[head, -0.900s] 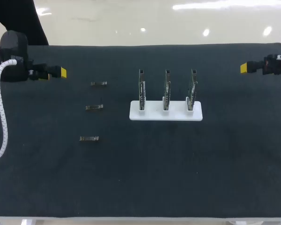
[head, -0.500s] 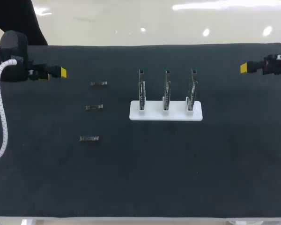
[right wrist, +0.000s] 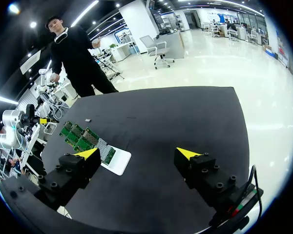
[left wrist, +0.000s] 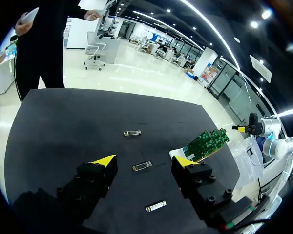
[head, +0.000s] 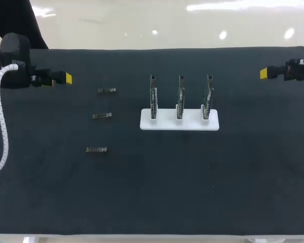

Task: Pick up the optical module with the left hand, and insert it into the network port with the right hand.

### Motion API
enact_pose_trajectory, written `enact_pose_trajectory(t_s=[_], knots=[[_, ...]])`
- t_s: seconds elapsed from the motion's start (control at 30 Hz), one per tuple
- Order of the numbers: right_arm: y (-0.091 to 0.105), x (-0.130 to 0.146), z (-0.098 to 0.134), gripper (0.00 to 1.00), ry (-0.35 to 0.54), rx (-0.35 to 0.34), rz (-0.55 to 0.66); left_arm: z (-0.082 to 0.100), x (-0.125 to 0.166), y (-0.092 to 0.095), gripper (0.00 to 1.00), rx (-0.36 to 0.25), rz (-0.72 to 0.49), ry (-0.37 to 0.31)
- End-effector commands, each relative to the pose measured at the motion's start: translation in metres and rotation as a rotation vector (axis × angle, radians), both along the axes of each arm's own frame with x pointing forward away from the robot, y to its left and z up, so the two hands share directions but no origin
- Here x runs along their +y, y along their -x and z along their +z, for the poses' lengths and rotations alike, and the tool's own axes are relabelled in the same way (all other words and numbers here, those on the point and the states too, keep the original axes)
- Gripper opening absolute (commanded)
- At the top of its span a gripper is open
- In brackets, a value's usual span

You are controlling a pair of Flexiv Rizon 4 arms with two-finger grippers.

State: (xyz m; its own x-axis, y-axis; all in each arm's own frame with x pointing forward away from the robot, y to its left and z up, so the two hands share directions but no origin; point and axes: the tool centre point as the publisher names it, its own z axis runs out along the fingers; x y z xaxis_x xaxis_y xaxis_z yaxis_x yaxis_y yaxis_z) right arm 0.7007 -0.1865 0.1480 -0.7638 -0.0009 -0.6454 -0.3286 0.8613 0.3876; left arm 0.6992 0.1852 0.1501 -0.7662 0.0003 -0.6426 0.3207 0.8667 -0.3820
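The head camera, fixed above and behind the robot, looks down on most of the dark table, set too close to take in both side edges. The left wrist camera sits low at the table's left end, looking out past the left gripper toward the right. The right wrist camera faces back from the opposite end, past the right gripper. All three views share the board rack. The head and left wrist views both show the three optical modules.

We are looking down on a worktop, a dark cloth covering it from near edge to far.
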Motion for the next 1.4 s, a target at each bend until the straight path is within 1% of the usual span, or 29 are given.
enact_pose_trajectory(t_s=[0.03, 0.1, 0.17, 0.23, 0.27, 0.33, 0.37, 0.4, 0.43, 0.53, 0.67, 0.73, 0.77, 0.87, 1.03, 1.1, 1.13, 1.2, 1.27, 1.4], knots=[[-0.007, -0.001, 0.005, 1.00, 0.011, -0.009, 0.064, 0.001, -0.001, -0.001, 1.00, 0.004, 0.001, -0.003], [-0.014, 0.001, 0.012, 1.00, 0.090, -0.045, 0.117, 0.001, -0.001, -0.001, 1.00, 0.004, 0.001, -0.003], [-0.024, 0.002, 0.018, 1.00, 0.098, -0.040, 0.185, 0.001, -0.001, -0.001, 1.00, 0.004, 0.001, -0.003], [-0.035, 0.003, 0.024, 1.00, 0.114, -0.064, 0.238, 0.001, -0.001, -0.001, 1.00, 0.004, 0.001, -0.003], [-0.041, 0.005, 0.028, 1.00, 0.140, -0.094, 0.274, 0.001, -0.001, -0.001, 1.00, 0.004, 0.001, -0.003], [-0.050, 0.007, 0.033, 1.00, 0.163, -0.127, 0.332, 0.001, -0.001, -0.001, 1.00, 0.004, 0.001, -0.003], [-0.056, 0.009, 0.036, 1.00, 0.176, -0.157, 0.393, 0.001, -0.001, -0.001, 1.00, 0.004, 0.001, -0.003], [-0.064, 0.011, 0.040, 1.00, 0.207, -0.192, 0.469, 0.001, -0.001, -0.001, 1.00, 0.004, 0.001, -0.003], [-0.068, 0.014, 0.043, 1.00, 0.237, -0.224, 0.509, 0.001, -0.001, -0.001, 1.00, 0.004, 0.001, -0.003], [-0.076, 0.026, 0.052, 1.00, 0.310, -0.275, 0.625, 0.001, -0.001, -0.001, 1.00, 0.004, 0.001, -0.003], [-0.082, 0.041, 0.061, 1.00, 0.281, -0.258, 0.745, 0.001, -0.001, -0.001, 1.00, 0.004, 0.001, -0.003], [-0.089, 0.050, 0.068, 1.00, 0.279, -0.244, 0.846, 0.001, -0.001, -0.001, 1.00, 0.004, 0.001, -0.003], [-0.090, 0.055, 0.070, 1.00, 0.270, -0.233, 0.877, 0.001, -0.001, -0.001, 1.00, 0.004, 0.001, -0.003], [-0.088, 0.071, 0.072, 1.00, 0.268, -0.231, 0.978, 0.001, -0.001, -0.001, 1.00, 0.004, 0.001, -0.003], [-0.080, 0.098, 0.074, 1.00, 0.230, -0.204, 1.051, 0.001, -0.001, -0.001, 1.00, 0.004, 0.001, -0.003], [-0.073, 0.107, 0.075, 1.00, 0.238, -0.204, 1.039, 0.001, -0.001, -0.001, 1.00, 0.004, 0.001, -0.003], [-0.069, 0.114, 0.074, 1.00, 0.234, -0.190, 1.062, 0.001, -0.001, -0.001, 1.00, 0.004, 0.001, -0.003], [-0.066, 0.124, 0.074, 1.00, 0.244, -0.194, 1.078, 0.001, -0.001, -0.001, 1.00, 0.004, 0.001, -0.003], [-0.059, 0.133, 0.073, 1.00, 0.227, -0.188, 1.080, 0.001, -0.001, -0.001, 1.00, 0.004, 0.001, -0.003], [-0.044, 0.143, 0.074, 1.00, 0.217, -0.186, 1.044, 0.001, -0.001, -0.001, 1.00, 0.004, 0.001, -0.003]])
